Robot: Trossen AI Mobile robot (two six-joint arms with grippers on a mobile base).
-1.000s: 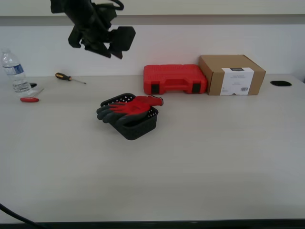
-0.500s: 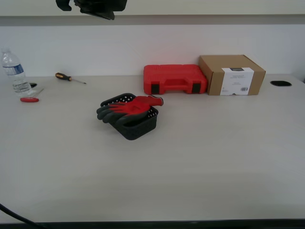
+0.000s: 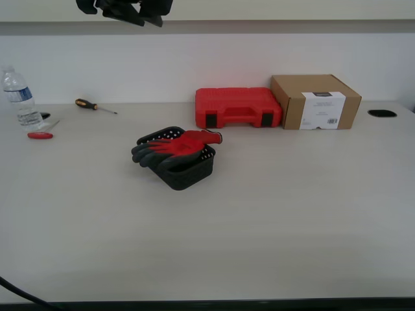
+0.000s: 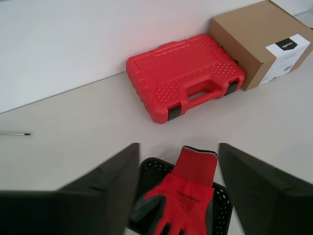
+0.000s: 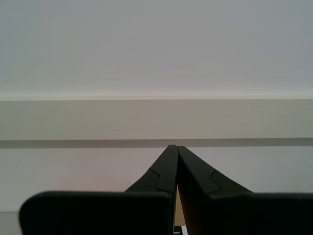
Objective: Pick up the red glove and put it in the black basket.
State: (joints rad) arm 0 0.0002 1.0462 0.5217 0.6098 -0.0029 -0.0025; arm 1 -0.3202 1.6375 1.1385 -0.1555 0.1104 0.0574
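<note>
The red glove (image 3: 178, 146) with dark grey fingers lies across the top of the black basket (image 3: 188, 173) at the middle of the table, its fingers hanging over the rim toward the exterior view's left. In the first wrist view the glove (image 4: 188, 188) and the basket (image 4: 222, 210) sit below my first gripper (image 4: 178, 156), which is open, empty and high above them. In the exterior view that gripper (image 3: 126, 8) is mostly cut off at the top edge. My second gripper (image 5: 175, 148) is shut and empty and faces a bare wall.
A red plastic case (image 3: 238, 107) and a cardboard box (image 3: 316, 101) stand at the back. A water bottle (image 3: 19, 97), a screwdriver (image 3: 94, 105) and a small red-handled tool (image 3: 40, 135) lie at the exterior view's left. A dark hole (image 3: 381, 113) is at the back right.
The arm at the exterior view's top left has risen until it is mostly out of the picture. The glove and basket have not moved.
</note>
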